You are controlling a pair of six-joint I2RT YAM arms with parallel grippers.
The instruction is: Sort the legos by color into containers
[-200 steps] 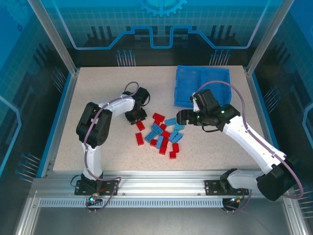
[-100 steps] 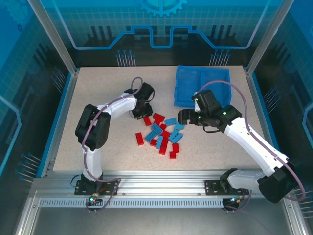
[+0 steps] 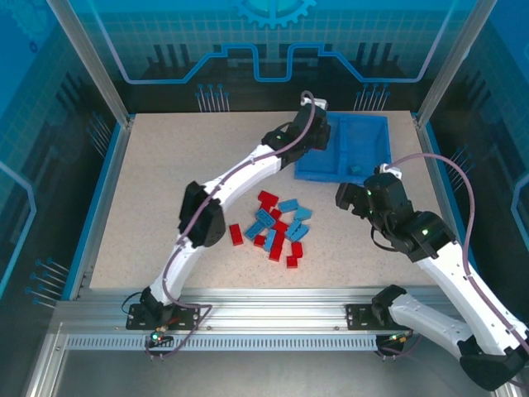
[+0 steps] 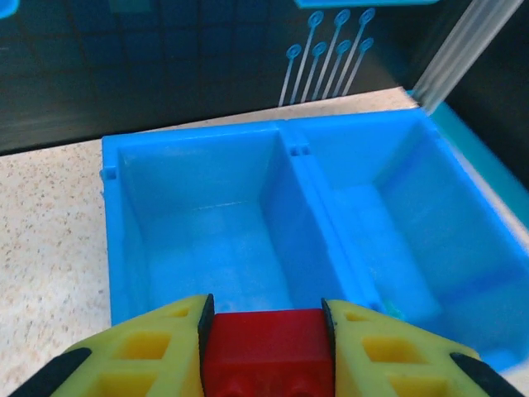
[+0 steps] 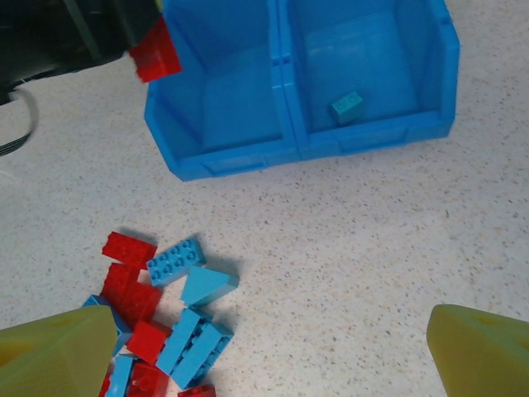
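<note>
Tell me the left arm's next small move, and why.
Probably ease the left gripper forward over the left compartment, then release: it is shut on a red brick at that compartment's rim, and the right compartment holds a light blue brick.

1. Bright, even light falls from overhead on the table (image 3: 165, 165), and its speckled top shows no glare.
2. Shadows are short and soft, thin dark rims under the legos (image 5: 175, 262).
3. The backdrop past the table's far edge is dim.
4. The yellow fingers (image 4: 140, 356) of the left gripper (image 4: 264, 331) and the red brick (image 4: 264, 351) look soft, too near the lens.
5. The bin (image 4: 198, 215) turns hazy toward the right edge of the left wrist view.
</note>
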